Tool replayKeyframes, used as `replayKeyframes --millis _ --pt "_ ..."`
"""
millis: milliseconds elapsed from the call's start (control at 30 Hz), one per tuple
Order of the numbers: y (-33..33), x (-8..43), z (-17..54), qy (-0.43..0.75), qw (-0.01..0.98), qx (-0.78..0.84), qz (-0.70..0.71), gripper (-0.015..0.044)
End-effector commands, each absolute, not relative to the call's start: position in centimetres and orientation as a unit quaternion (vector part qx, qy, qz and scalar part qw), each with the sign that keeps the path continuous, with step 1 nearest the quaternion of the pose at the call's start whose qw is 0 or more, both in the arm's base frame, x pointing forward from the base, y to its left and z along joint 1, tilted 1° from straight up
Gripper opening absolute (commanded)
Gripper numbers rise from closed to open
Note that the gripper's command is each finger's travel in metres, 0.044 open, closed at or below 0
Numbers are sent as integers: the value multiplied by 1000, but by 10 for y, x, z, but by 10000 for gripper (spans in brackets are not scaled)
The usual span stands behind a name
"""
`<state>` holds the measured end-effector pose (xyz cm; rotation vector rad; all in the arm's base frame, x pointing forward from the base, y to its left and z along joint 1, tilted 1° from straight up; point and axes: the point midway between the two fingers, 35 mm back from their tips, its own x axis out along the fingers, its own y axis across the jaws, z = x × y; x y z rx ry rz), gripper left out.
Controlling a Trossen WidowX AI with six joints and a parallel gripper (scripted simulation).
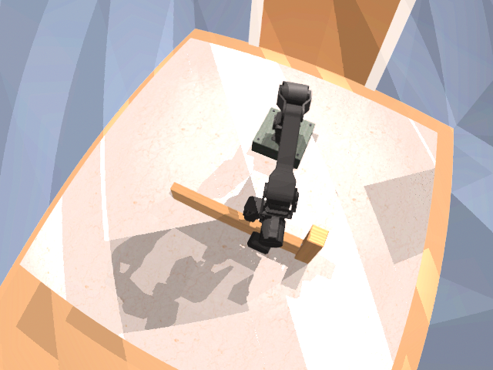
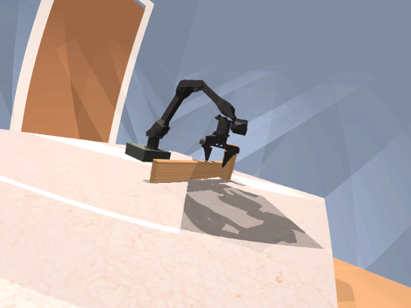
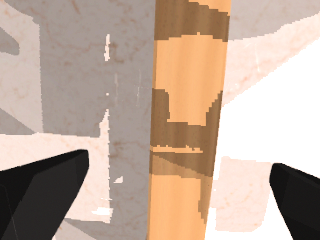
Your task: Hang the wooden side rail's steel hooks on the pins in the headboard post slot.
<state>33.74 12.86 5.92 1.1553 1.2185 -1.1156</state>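
The wooden side rail (image 1: 202,203) (image 2: 179,171) (image 3: 192,75) stands on its long edge, its far end resting on the table (image 1: 159,139) (image 2: 132,258). Its other end meets the upright headboard post (image 1: 312,244) (image 2: 229,172), with no gap visible. The hooks, pins and slot are hidden, so whether the hooks sit on the pins cannot be seen. My gripper (image 1: 254,226) (image 2: 215,163) (image 3: 179,165) is open and empty, pointing down near the rail's top edge, close to the post. In the wrist view its fingertips stand wide apart, one on each side of the rail, with space between them and the wood.
The arm's dark green base (image 1: 264,147) (image 2: 142,153) stands behind the rail. The arm reaches over from it to the rail. The post rises above the rail close beside the gripper. Large shadows cross the table in front of the rail.
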Motion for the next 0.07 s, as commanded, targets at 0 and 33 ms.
replayKeyframes --millis 0,33 --pt "129 338 59 510 533 485 -469 440" --pt "129 338 59 510 533 485 -469 440"
